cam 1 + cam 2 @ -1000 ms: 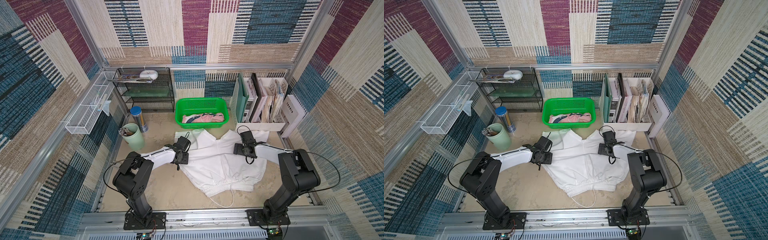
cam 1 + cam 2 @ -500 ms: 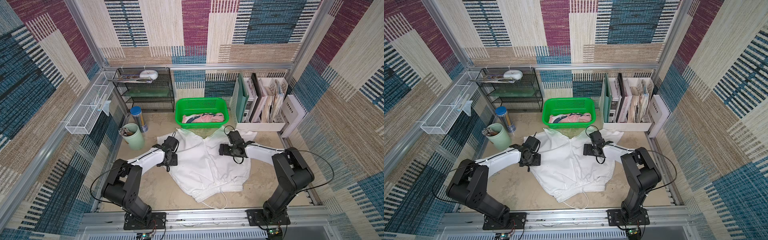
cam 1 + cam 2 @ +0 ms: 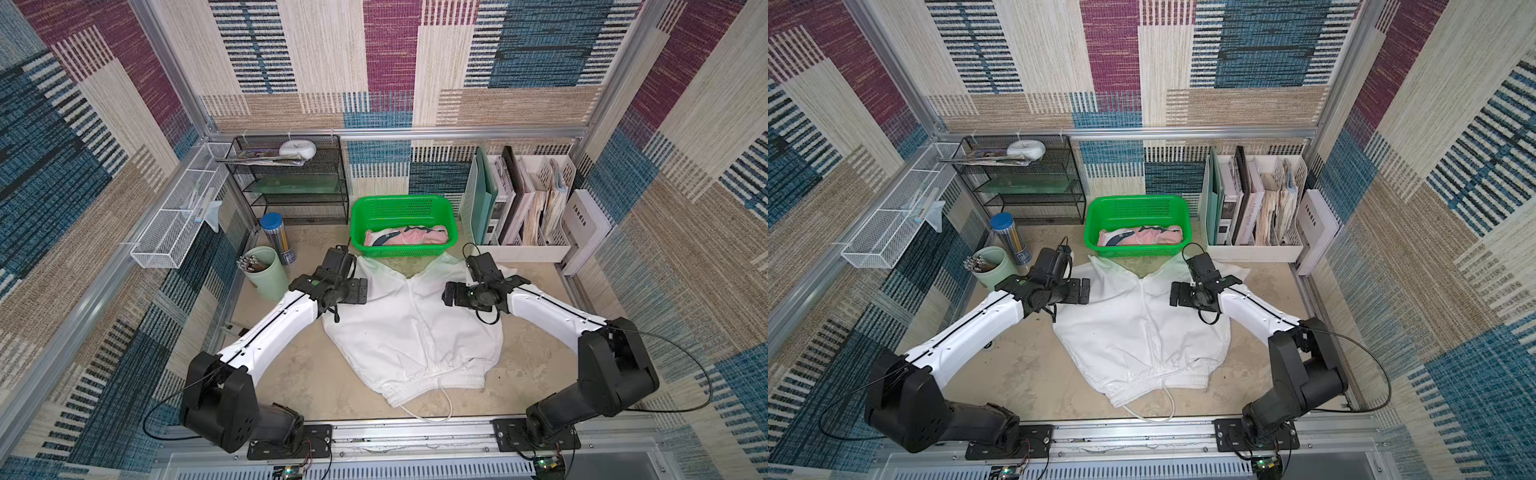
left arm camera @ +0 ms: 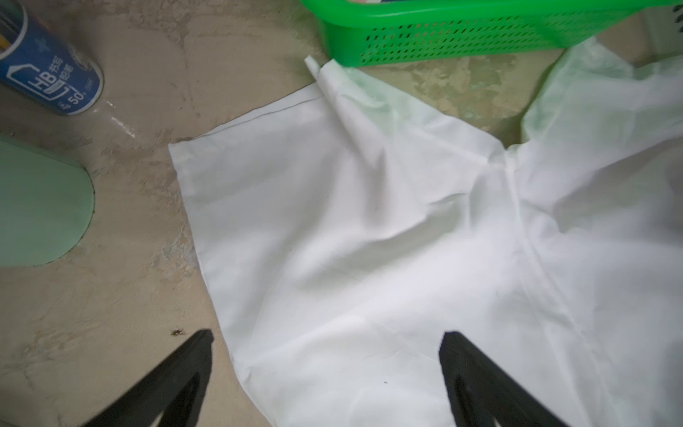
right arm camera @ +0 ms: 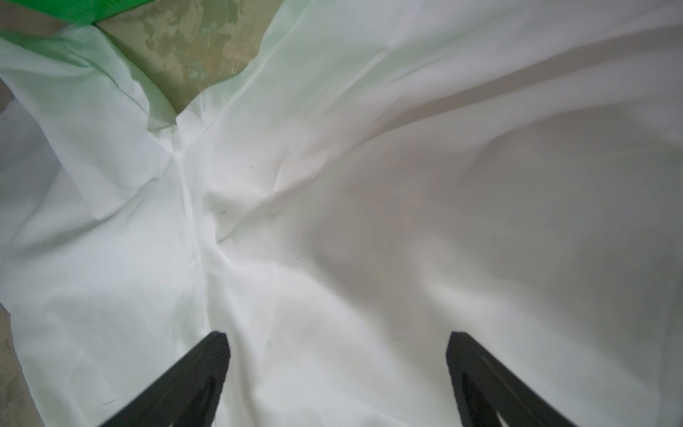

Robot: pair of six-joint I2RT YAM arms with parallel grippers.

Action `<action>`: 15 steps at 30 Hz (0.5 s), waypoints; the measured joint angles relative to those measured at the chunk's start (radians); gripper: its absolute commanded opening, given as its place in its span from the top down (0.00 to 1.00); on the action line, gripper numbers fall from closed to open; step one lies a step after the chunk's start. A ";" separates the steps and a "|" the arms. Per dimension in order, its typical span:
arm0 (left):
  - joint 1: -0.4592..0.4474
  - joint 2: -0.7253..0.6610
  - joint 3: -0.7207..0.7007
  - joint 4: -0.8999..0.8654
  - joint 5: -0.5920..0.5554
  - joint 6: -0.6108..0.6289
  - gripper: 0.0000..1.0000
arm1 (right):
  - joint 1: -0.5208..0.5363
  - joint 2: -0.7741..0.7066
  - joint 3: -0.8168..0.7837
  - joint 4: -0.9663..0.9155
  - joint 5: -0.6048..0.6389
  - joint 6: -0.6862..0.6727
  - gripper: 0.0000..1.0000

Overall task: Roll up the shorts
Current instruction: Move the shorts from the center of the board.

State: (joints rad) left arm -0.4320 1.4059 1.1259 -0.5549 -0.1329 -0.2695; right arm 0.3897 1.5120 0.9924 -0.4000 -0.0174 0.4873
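Note:
The white shorts (image 3: 411,328) (image 3: 1142,328) lie spread flat on the table, legs toward the green basket. Their elastic waist (image 3: 436,374) and loose drawstring (image 3: 444,399) are at the front. My left gripper (image 3: 361,291) (image 4: 327,347) hovers open over the left leg near its outer edge, with nothing between its fingers. Over the right leg, beside the crotch seam, my right gripper (image 3: 449,294) (image 5: 338,347) is also open and empty. The pink shorts (image 3: 405,237) (image 3: 1140,237) lie bundled inside the basket.
The green basket (image 3: 405,208) stands just behind the white shorts' legs. A mint cup (image 3: 266,272) and a blue pencil tube (image 3: 276,237) stand close to my left gripper. A black wire shelf (image 3: 291,183) is back left, a white file organiser (image 3: 523,208) back right.
The white shorts have slid to the left along the table with both arms. My left gripper's jaws have widened, and both grippers now stand above the cloth.

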 measured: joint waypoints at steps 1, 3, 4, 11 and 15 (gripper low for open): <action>-0.016 -0.003 0.013 -0.007 0.003 0.004 0.03 | -0.022 -0.014 0.000 -0.008 0.008 -0.007 0.03; -0.040 -0.001 0.034 -0.032 0.030 -0.002 0.10 | -0.059 -0.034 0.000 -0.026 0.014 -0.017 0.05; -0.051 0.004 0.039 -0.046 0.046 -0.015 0.15 | -0.078 -0.042 0.000 -0.034 0.020 -0.024 0.05; -0.129 -0.009 -0.105 -0.095 0.132 -0.161 0.35 | -0.095 -0.060 -0.090 -0.078 -0.007 -0.047 0.12; -0.152 -0.003 -0.192 -0.095 0.133 -0.228 0.34 | -0.064 -0.081 -0.183 -0.094 -0.040 -0.018 0.12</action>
State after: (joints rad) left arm -0.5838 1.4029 0.9337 -0.6495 -0.0002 -0.4973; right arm 0.3256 1.4311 0.8093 -0.4942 -0.0578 0.4690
